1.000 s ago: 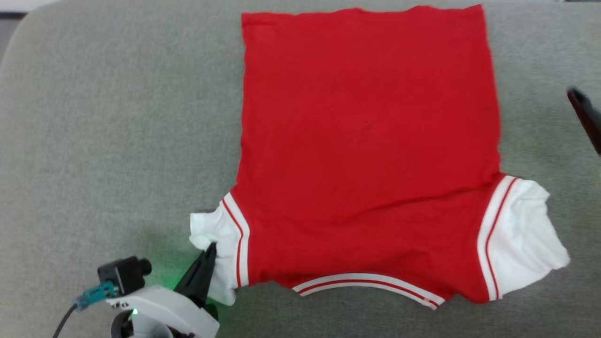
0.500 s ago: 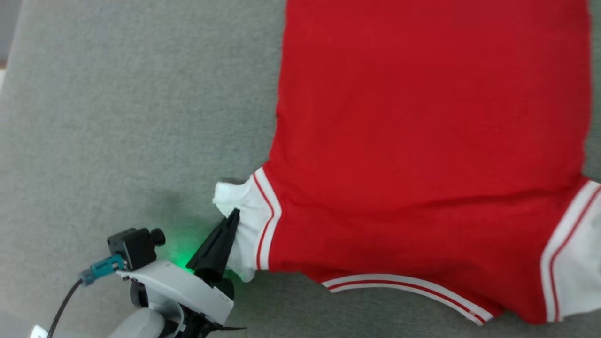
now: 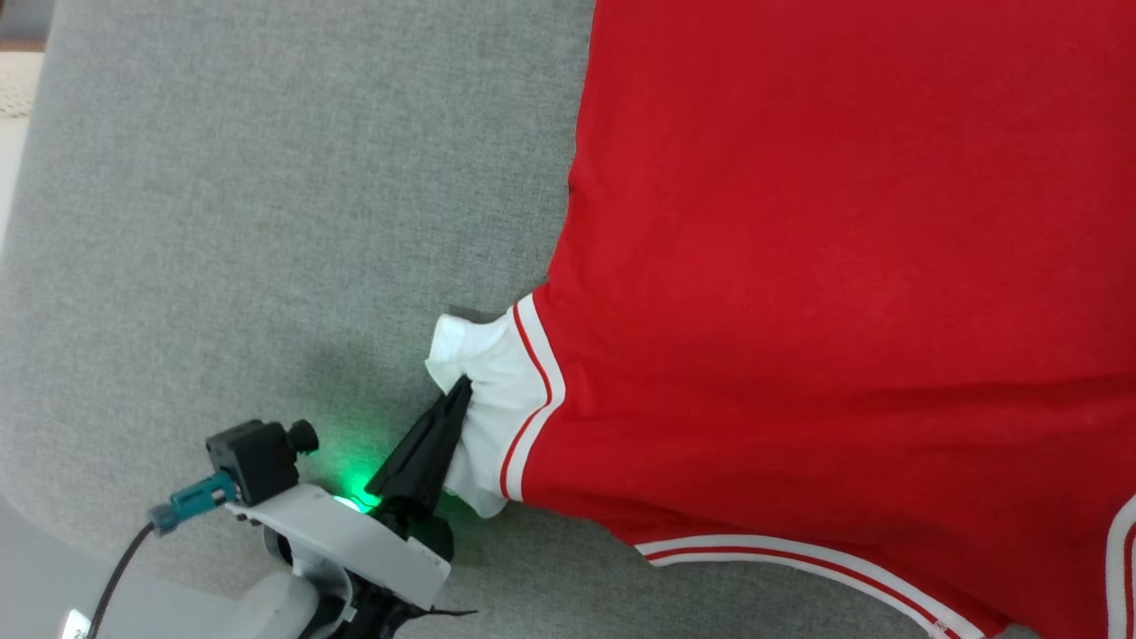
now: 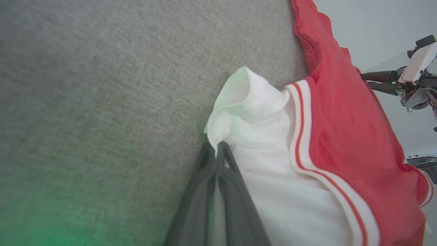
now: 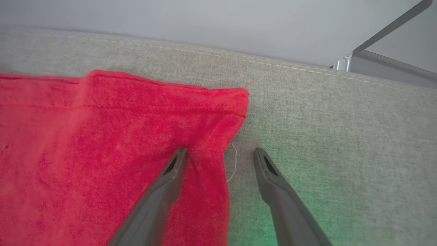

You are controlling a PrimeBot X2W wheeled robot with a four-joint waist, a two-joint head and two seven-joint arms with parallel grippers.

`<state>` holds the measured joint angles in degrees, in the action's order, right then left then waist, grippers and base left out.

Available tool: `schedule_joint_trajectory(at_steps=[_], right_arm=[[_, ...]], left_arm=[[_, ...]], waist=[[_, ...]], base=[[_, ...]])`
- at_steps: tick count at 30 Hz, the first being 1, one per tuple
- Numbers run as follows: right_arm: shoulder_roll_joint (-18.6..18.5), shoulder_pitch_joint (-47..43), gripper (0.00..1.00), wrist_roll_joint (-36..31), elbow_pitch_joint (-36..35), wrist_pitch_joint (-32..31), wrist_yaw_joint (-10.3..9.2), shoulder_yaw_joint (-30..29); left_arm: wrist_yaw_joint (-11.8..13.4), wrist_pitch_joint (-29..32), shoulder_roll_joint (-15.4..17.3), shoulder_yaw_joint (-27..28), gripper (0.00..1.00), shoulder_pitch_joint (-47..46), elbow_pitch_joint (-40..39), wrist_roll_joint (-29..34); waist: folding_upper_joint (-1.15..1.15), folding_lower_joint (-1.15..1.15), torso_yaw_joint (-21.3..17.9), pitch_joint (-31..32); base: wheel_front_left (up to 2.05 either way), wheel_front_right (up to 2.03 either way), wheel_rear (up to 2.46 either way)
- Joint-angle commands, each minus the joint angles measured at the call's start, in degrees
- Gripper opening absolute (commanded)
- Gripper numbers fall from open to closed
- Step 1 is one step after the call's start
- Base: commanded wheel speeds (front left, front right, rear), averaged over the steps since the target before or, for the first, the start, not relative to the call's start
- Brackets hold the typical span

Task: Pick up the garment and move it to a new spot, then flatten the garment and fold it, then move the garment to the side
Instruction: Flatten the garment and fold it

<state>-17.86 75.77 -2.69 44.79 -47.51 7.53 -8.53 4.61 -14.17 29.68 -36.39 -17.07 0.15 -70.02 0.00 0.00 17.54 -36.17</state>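
Observation:
The garment (image 3: 799, 266) lies spread flat on the grey padded surface (image 3: 266, 222), red with a white sleeve (image 3: 493, 382) edged by thin red stripes. My left gripper (image 3: 463, 383) is shut on the outer edge of that sleeve; the left wrist view shows the closed left gripper (image 4: 216, 146) pinching a fold of the white sleeve (image 4: 259, 112). My right gripper (image 5: 220, 153) is open at the garment's red hem corner (image 5: 235, 94), one finger over the fabric and the other over bare cushion. In the left wrist view the right gripper (image 4: 366, 80) is seen far off, past the garment (image 4: 341, 119).
The surface's rounded edge runs along the lower left (image 3: 53, 568), with pale floor beyond. In the right wrist view a stitched seam (image 5: 273, 63) marks the cushion's far edge, and a metal frame (image 5: 375, 65) stands behind it.
The head camera has turned, so the whole picture shifted right and up. My left gripper stays shut on the white sleeve. The right gripper, earlier at the right edge, has left the head view.

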Motion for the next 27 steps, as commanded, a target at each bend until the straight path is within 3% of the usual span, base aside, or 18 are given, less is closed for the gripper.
schedule_joint_trajectory(at_steps=[1,2,3,11,17,22,27], right_arm=[[1.1,-2.4,0.5,-0.5,2.7,-0.5,-0.09,-0.1],[1.4,-2.3,0.32,-0.6,3.1,-0.2,-0.08,-0.2],[1.6,-2.0,0.0,-0.7,3.5,0.0,-0.08,-0.2],[1.7,-0.9,0.0,0.4,4.4,3.3,-0.09,-0.6],[1.7,-2.9,0.0,4.6,4.2,4.4,-0.09,6.6],[-2.8,-10.7,0.0,14.3,-1.0,2.2,-0.09,16.3],[-10.8,-21.1,0.0,27.1,-14.3,-1.9,-0.09,22.5]], left_arm=[[2.1,1.2,1.2,0.1,0.0,1.1,5.6,-0.3],[1.9,1.2,1.2,0.2,0.0,0.8,5.8,-0.4],[1.9,1.3,1.2,0.2,0.0,0.5,6.0,-0.4],[0.7,1.2,0.4,0.2,0.0,-1.1,7.3,0.2],[0.8,0.5,-0.7,0.6,0.0,-0.3,6.9,1.1],[1.0,0.6,-0.8,0.1,0.0,-0.1,7.0,1.5],[1.7,1.3,-0.1,0.3,0.0,-0.3,6.9,1.5]], waist=[[0.0,0.0,-0.1,-0.8],[0.0,0.0,-0.2,-0.8],[0.0,0.0,-0.4,-0.8],[0.0,0.0,-1.5,1.0],[0.0,0.0,-3.3,6.1],[0.0,0.0,-5.2,12.2],[0.0,0.0,-7.8,16.1]], base=[[0.0,0.0,0.0],[0.0,0.0,0.0],[0.0,0.0,0.0],[0.0,0.0,0.0],[0.0,0.0,0.0],[0.0,0.0,0.0],[0.0,0.0,0.0]])
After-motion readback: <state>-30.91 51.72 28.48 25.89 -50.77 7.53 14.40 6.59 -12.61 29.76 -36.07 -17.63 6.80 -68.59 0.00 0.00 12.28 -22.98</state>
